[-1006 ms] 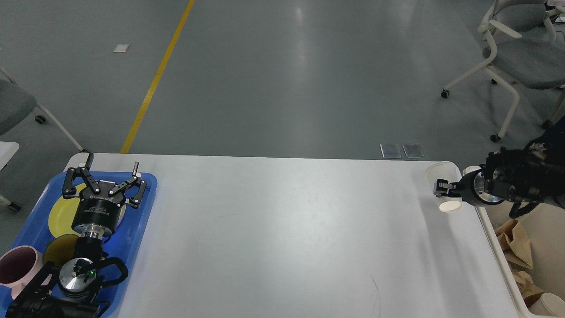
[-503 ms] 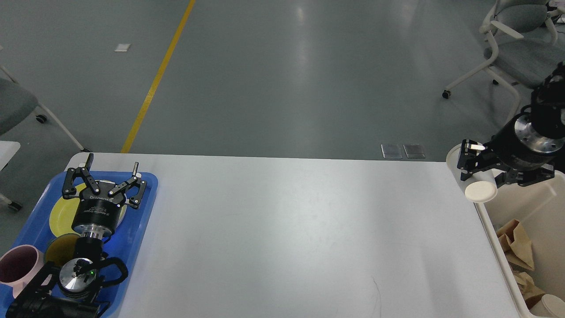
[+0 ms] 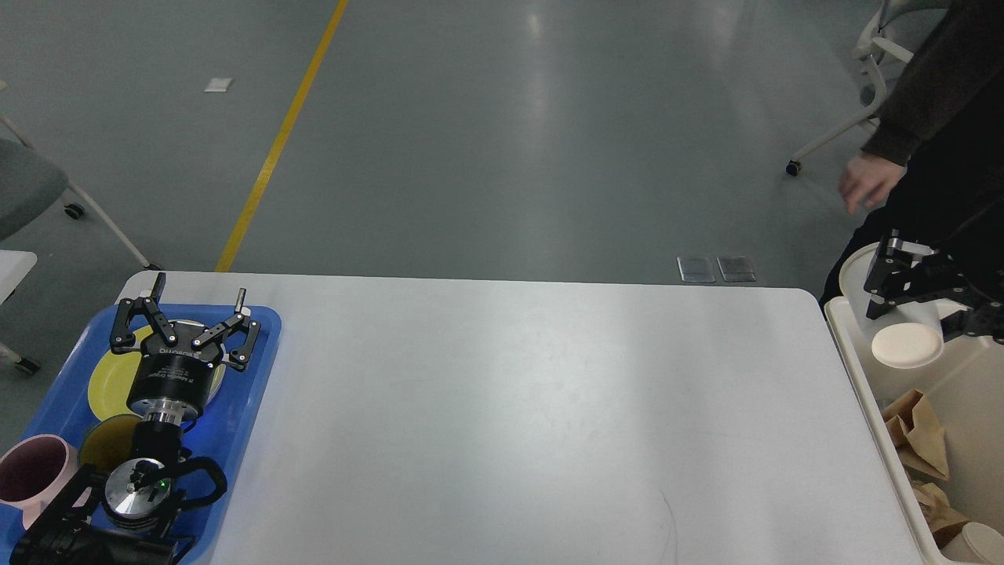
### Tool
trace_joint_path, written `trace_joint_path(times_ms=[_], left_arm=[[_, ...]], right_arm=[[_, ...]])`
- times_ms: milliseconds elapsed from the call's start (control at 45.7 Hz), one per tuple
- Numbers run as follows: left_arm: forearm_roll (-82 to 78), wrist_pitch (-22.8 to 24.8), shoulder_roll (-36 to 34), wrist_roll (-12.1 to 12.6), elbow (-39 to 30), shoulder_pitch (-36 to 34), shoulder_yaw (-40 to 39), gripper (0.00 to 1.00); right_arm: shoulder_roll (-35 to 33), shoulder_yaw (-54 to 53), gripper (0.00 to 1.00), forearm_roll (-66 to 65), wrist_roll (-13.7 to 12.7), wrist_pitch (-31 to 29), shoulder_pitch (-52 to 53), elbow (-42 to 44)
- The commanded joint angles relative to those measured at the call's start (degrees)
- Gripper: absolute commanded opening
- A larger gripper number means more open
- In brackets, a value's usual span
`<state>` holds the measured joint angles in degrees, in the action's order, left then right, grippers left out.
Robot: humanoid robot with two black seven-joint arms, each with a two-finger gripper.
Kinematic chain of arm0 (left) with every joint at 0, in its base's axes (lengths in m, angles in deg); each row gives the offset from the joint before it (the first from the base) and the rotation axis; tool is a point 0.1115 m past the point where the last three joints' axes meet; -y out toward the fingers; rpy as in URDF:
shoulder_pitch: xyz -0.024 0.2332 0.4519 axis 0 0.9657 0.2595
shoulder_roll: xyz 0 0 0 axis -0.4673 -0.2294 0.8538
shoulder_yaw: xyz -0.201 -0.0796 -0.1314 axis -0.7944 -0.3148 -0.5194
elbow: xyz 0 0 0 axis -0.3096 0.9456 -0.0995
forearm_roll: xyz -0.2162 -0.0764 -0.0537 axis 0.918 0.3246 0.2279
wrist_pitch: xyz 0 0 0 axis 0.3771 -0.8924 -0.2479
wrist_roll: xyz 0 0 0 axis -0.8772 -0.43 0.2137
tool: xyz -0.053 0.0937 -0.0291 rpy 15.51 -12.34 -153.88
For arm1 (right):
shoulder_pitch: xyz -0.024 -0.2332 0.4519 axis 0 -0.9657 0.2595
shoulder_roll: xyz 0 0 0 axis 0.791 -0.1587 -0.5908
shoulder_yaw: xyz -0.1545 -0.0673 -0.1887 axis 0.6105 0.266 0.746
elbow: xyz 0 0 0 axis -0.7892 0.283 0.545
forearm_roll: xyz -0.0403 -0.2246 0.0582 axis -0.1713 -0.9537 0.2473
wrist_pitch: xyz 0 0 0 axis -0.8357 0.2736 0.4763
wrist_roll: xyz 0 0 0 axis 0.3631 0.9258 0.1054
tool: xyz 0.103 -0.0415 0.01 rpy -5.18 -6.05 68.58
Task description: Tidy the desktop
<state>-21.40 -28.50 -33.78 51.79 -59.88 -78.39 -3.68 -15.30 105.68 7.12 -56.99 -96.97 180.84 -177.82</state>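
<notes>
Grey polished flooring is stretching out behind everything, with a yellow line running up the left side. Below it the counter, a wide white slab with rounded corners and a faintly glossy, plain top, is filling most of the view.

At its left end a blue plastic tray is sitting, carrying a round yellow plate, a dark olive dish and a pink mug. The left hand is hovering over that tray with its two black fingers spread wide, gripping nothing.

Across the bare middle and past the counter's right edge, the right hand is holding a white paper cup. Its fingers are pinching the cup's wall, the cup is tilting so that its long axis slants and one round end faces the camera. It is hanging over the far left corner of a cream plastic bin, which already holds crumpled brown paper. A person's hand is showing beyond it.

As the drop point is lying directly beneath the cup, the right hand is probably only needing to let go.
</notes>
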Motion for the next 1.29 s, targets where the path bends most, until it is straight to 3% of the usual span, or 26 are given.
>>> trace_joint_path(times_ms=[0, 153, 306, 437, 547, 722, 875, 1028, 1115, 1268], left_arm=[[0.0, 0.1, 0.0, 0.0, 0.0, 0.0, 0.0, 0.96], [0.0, 0.1, 0.0, 0.0, 0.0, 0.0, 0.0, 0.96], [0.0, 0.0, 0.0, 0.0, 0.0, 0.0, 0.0, 0.96], [0.0, 0.0, -0.1, 0.0, 0.0, 0.0, 0.0, 0.96], [0.0, 0.0, -0.1, 0.0, 0.0, 0.0, 0.0, 0.96], [0.0, 0.0, 0.0, 0.0, 0.0, 0.0, 0.0, 0.96], [0.0, 0.0, 0.0, 0.0, 0.0, 0.0, 0.0, 0.96], [0.0, 0.0, -0.1, 0.0, 0.0, 0.0, 0.1, 0.96], [0.0, 0.0, -0.1, 0.0, 0.0, 0.0, 0.0, 0.96], [0.0, 0.0, -0.1, 0.0, 0.0, 0.0, 0.0, 0.96]], right_arm=[[-0.3, 5.6, 0.0, 0.0, 2.9, 4.7, -2.0, 0.4], [-8.3, 8.4, 0.0, -0.7, 1.9, 12.3, -11.0, 4.2], [-21.2, 6.9, 0.0, -2.6, 1.4, 14.0, -22.3, 17.4], [-29.5, -2.1, 0.0, -2.7, 1.5, 14.5, -35.2, 28.9], [-31.4, -13.2, 0.0, -2.7, 1.5, 16.4, -50.5, 37.4], [-29.2, -32.2, 0.0, -2.5, 1.5, 19.5, -76.4, 54.6], [-22.0, -46.2, 0.0, -2.5, 1.6, 19.7, -96.6, 74.3], [-10.4, -50.1, 0.0, -1.7, 1.6, 20.0, -111.2, 93.5], [-6.7, -50.2, 0.0, -1.5, 1.5, 22.1, -115.6, 97.9], [-4.8, -50.3, 0.0, -1.4, 1.3, 26.2, -117.4, 98.1]])
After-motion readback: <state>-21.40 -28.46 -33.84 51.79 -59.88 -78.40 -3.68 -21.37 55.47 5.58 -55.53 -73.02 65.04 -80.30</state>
